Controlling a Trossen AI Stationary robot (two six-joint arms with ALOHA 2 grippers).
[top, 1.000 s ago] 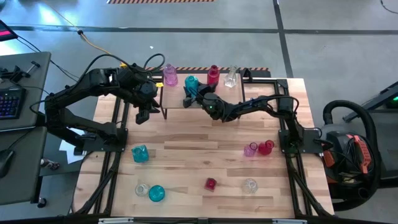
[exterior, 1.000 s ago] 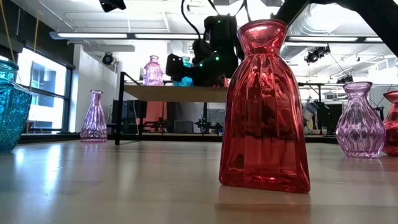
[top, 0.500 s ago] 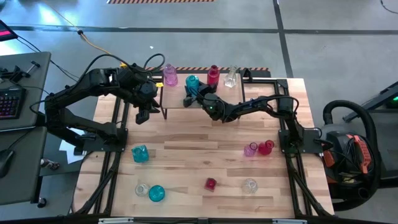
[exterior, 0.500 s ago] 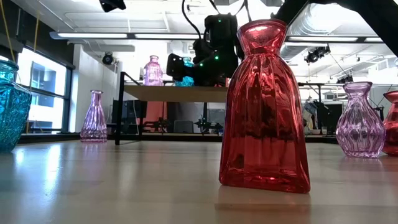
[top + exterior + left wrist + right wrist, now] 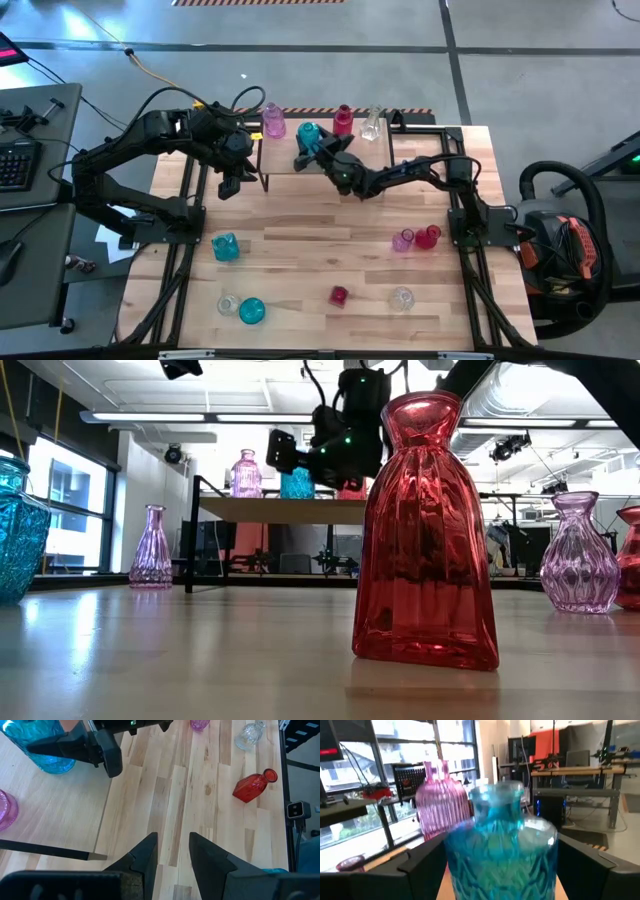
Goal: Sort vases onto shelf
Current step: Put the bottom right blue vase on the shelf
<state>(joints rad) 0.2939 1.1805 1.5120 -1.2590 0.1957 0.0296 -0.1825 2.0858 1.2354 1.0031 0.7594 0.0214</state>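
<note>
The shelf [image 5: 290, 160] stands at the table's far edge and carries pink [image 5: 273, 122], teal [image 5: 308, 131], red [image 5: 343, 120] and clear [image 5: 372, 123] vases. My right gripper [image 5: 304, 152] is open at the teal vase [image 5: 500, 850]. Its fingers [image 5: 422, 862] stand on either side of the vase, which rests on its base on the shelf top [image 5: 280, 510]. My left gripper [image 5: 226, 186] hovers open off the shelf's left end, over bare table [image 5: 172, 837].
More vases stand on the table: teal [image 5: 226, 247], clear [image 5: 228, 303], teal [image 5: 251, 311], clear [image 5: 402, 297], pink [image 5: 402, 240] and red [image 5: 427, 236]. A red one [image 5: 338, 295] stands upright at the table's near part. There is free room in the table's middle.
My right gripper has risen at the teal vase, and its fingers now sit higher beside the neck. The vase has stayed standing on the shelf.
</note>
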